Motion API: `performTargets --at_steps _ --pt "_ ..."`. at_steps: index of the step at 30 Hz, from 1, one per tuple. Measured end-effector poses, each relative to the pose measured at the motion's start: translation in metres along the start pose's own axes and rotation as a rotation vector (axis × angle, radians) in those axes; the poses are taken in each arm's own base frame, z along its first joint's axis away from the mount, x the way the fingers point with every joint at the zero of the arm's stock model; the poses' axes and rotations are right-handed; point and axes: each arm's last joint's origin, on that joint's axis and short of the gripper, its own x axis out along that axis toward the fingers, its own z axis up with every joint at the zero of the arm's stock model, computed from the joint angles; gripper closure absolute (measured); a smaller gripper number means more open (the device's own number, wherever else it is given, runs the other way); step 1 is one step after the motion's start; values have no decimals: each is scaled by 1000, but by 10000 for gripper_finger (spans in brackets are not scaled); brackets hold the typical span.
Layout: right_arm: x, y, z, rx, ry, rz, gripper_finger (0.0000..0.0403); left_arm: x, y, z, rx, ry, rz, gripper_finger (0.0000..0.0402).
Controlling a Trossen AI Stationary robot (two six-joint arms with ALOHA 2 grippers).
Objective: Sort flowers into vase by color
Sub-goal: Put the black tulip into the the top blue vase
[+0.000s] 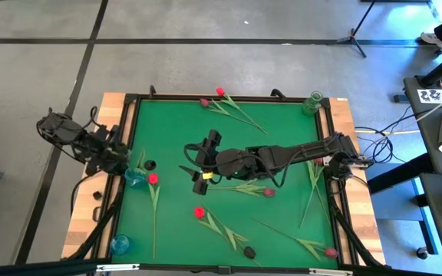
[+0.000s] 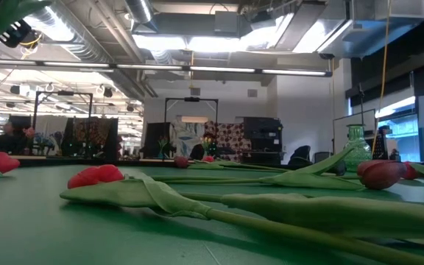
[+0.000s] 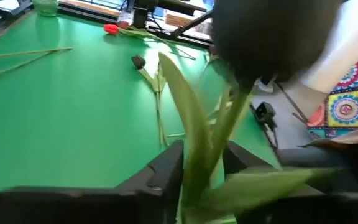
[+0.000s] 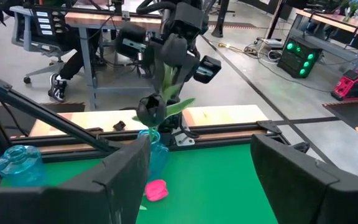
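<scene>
left hand [image 3: 201,168]: around black tulip [image 4: 151,109] stem, grip unclear | right hand [image 4: 197,168]: open, empty

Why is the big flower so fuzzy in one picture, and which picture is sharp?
In the left wrist view the dark tulip sits too near the lens, so it and its stem blur. The low view blurs the near stem and has glaring ceiling lights. The high view is even and sharp.
</scene>
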Motion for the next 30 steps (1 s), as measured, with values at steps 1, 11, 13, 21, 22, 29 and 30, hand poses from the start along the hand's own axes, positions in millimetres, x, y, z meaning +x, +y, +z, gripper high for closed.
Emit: performTargets --at_steps 1,11,13,21,22,29,30 --pt "0 0 0 1 0 0 127 0 -1 0 0 9 -28 276" --pt "0 1 0 1 3 30 127 -34 0 7 -114 60 -103 252" --pt "0 1 0 0 4 39 127 -33 1 5 -132 73 -84 251" --pt "0 1 -1 -16 7 46 127 -20 1 0 -181 102 -39 251" --pt "0 1 -1 -17 6 46 127 -19 1 1 -180 106 -30 250" --pt "0 1 -1 -39 8 46 127 -9 1 8 -140 75 147 227" --pt "0 1 -1 -42 13 46 127 -8 1 9 -131 76 157 223"
